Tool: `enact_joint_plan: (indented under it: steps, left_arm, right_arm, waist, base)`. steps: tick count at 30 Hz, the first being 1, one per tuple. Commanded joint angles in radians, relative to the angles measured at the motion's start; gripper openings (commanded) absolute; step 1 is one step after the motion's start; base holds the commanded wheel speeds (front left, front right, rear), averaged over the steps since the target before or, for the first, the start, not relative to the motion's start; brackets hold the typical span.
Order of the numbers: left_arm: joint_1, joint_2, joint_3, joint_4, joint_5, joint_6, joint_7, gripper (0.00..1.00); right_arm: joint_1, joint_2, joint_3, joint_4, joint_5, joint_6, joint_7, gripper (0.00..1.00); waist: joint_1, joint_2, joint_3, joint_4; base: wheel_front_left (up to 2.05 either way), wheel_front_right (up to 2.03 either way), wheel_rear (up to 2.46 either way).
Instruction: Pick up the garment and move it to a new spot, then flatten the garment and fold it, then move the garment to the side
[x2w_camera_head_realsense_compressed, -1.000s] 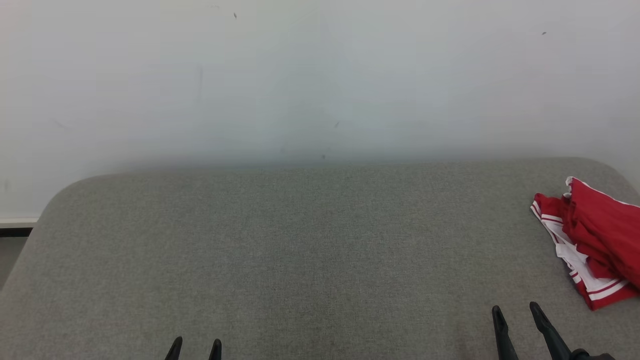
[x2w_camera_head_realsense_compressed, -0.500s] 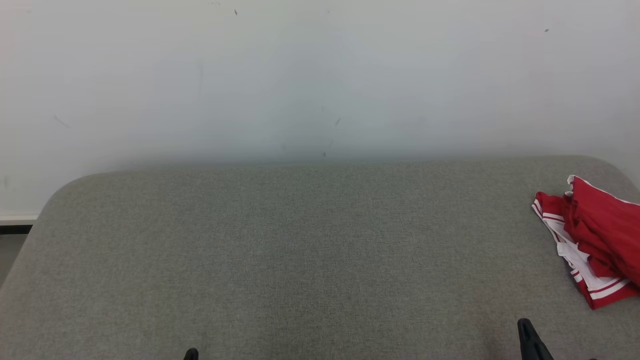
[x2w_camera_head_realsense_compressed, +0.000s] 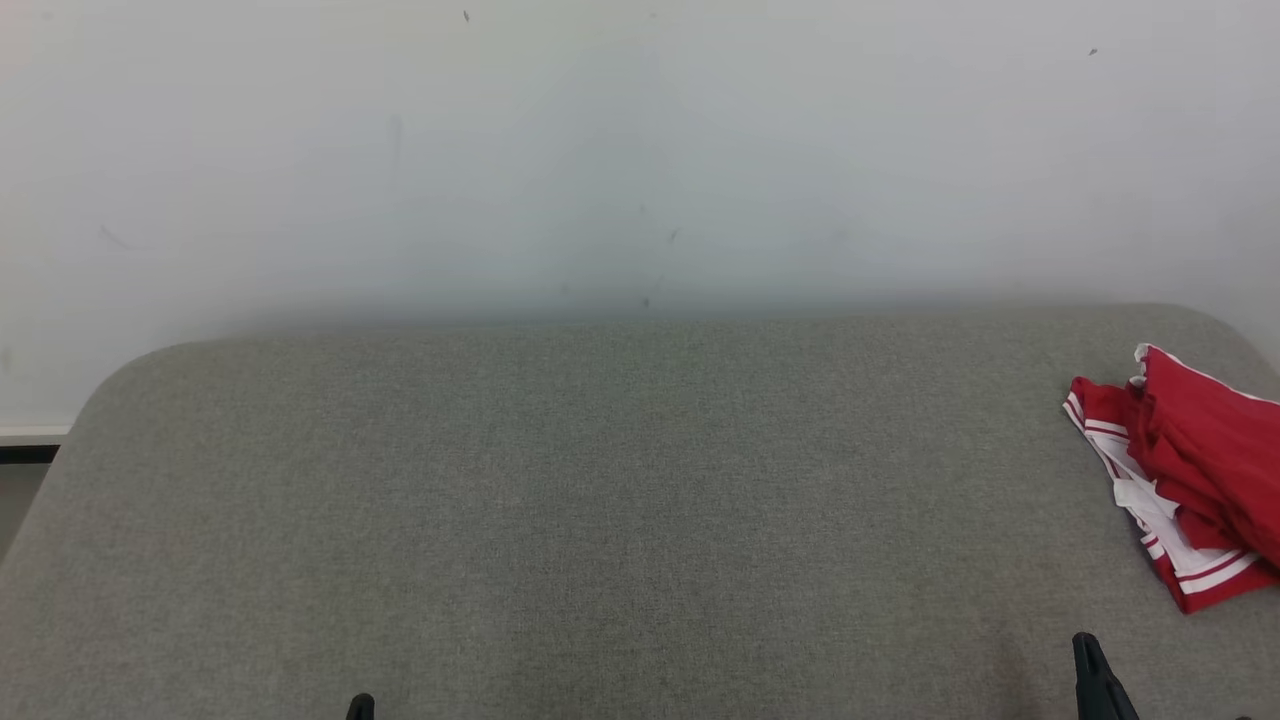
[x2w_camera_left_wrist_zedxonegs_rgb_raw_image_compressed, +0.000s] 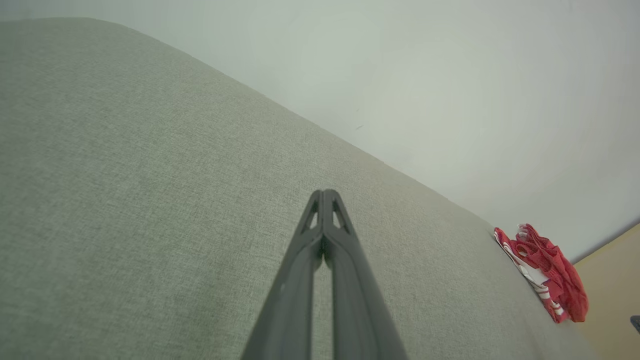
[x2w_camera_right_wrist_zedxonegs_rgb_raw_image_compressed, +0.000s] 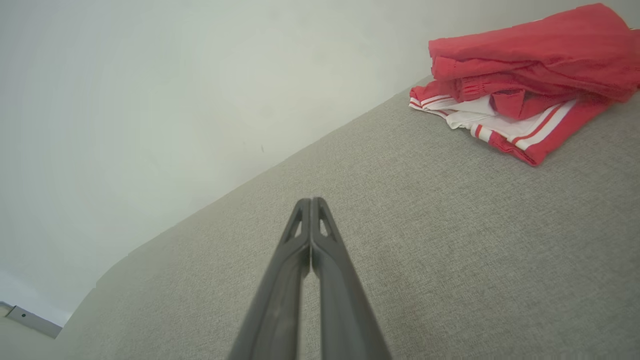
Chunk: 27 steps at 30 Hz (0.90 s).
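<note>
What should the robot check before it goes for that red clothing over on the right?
1. Target found: the red-and-white garment lies bunched at the right end of the grey surface: ok.
2. Grasp readiness, right gripper: shut, holding nothing: not ok.
3. Grasp readiness, left gripper: shut, holding nothing: not ok.
4. Way from right gripper to garment: just grey surface between them: ok.
5. Garment wholly on the surface: its far side is cut off by the picture edge: cannot tell.
</note>
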Motion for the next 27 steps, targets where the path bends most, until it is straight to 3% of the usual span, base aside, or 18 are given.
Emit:
enact_joint_plan:
  steps: [1,27]
  left_arm:
    - [-0.029,0.01,0.003,-0.01,-0.042,-0.002,0.006,0.0]
    - [-0.065,0.024,0.009,0.013,-0.427,-0.015,0.068,0.0]
  right_arm:
    - [-0.025,-0.005,-0.011,-0.013,0.04,0.0,0.008,0.0]
    - [-0.044,-0.012,-0.061,-0.015,0.433,0.0,0.068,0.0]
  waist:
    - [-0.0001,0.0,0.001,0.0]
    - [-0.0001,0.0,0.02,-0.007]
  base:
    - [0.0,0.0,0.0]
    - [0.0,0.0,0.0]
